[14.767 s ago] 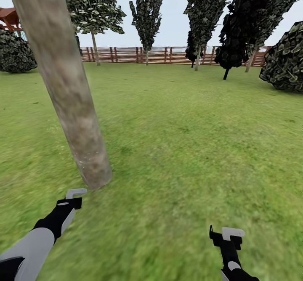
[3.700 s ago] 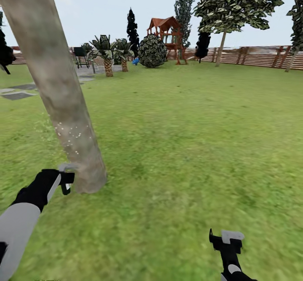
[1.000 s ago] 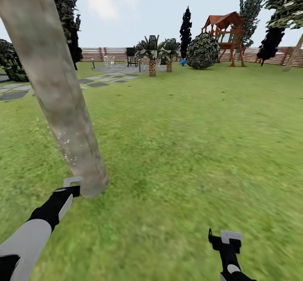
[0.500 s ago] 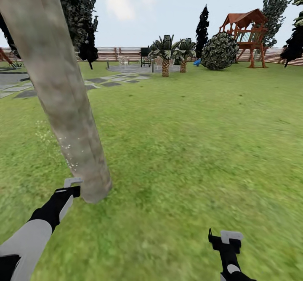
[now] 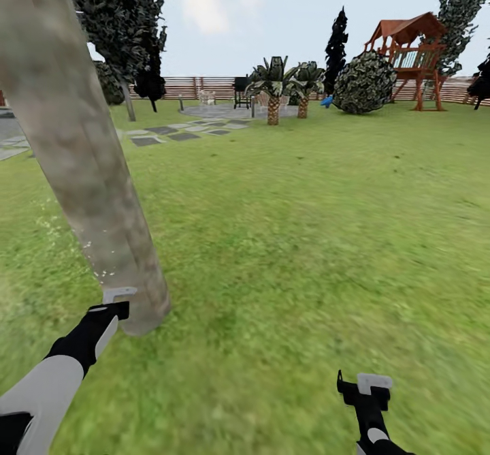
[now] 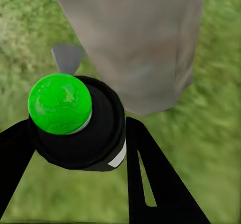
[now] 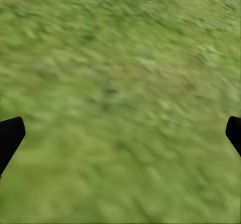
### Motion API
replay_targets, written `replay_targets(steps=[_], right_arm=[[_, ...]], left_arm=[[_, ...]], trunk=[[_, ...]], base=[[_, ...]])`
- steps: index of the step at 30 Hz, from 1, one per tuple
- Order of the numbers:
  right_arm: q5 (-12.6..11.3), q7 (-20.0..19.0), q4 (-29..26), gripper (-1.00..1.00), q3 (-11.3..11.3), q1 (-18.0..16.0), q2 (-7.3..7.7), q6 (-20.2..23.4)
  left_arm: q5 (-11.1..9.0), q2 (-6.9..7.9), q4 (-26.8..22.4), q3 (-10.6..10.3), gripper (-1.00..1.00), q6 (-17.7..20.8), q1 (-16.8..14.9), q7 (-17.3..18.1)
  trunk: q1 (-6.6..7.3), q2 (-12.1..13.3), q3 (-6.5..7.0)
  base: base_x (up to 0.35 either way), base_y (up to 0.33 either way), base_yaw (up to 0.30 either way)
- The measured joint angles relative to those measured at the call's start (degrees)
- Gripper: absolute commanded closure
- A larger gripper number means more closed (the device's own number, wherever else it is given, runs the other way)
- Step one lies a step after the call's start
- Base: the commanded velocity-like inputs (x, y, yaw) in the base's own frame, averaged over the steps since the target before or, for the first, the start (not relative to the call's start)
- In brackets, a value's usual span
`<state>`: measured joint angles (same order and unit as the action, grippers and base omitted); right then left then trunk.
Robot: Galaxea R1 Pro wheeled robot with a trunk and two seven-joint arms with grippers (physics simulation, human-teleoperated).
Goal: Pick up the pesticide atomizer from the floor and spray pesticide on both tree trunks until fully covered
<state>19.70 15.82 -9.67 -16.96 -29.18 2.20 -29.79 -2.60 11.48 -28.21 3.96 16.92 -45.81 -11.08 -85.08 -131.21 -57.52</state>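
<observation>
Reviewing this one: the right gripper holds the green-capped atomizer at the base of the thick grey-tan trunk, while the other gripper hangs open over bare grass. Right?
Not quite: the left gripper holds the green-capped atomizer at the base of the trunk, as the left wrist view shows. The right gripper is the one open over bare grass.

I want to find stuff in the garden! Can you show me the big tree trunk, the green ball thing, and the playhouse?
tree trunk (image 5: pixel 88 169), head view, middle of the bark.
green ball (image 6: pixel 59 103), left wrist view, its round top, between the left gripper's fingers.
playhouse (image 5: pixel 407 50), head view, under its red roof.
</observation>
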Motion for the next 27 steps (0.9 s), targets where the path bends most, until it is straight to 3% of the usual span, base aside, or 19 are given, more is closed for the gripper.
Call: replay_targets(steps=[5, 14, 27], right_arm=[[-0.01, 0.00, 0.00, -1.00, 0.00, 0.00, 0.00, 0.00], [-0.01, 0.00, 0.00, -1.00, 0.00, 0.00, 0.00, 0.00], [-0.01, 0.00, 0.02, -1.00, 0.00, 0.00, 0.00, 0.00]], left_arm=[[-0.16, 0.04, 0.25, 0.01, 1.00, -0.04, 0.02, -3.48], [-0.37, 0.03, 0.26, 0.00, 1.00, 0.03, 0.01, -3.86], [-0.32, 0.07, 0.26, 0.00, 1.00, 0.11, -0.02, -3.87]], trunk=[[0.00, 0.00, 0.00], [0.00, 0.00, 0.00], [0.00, 0.00, 0.00]], base=[[0.165, -0.243, 0.277], [0.172, -0.243, 0.266], [0.063, -0.262, 0.012]])
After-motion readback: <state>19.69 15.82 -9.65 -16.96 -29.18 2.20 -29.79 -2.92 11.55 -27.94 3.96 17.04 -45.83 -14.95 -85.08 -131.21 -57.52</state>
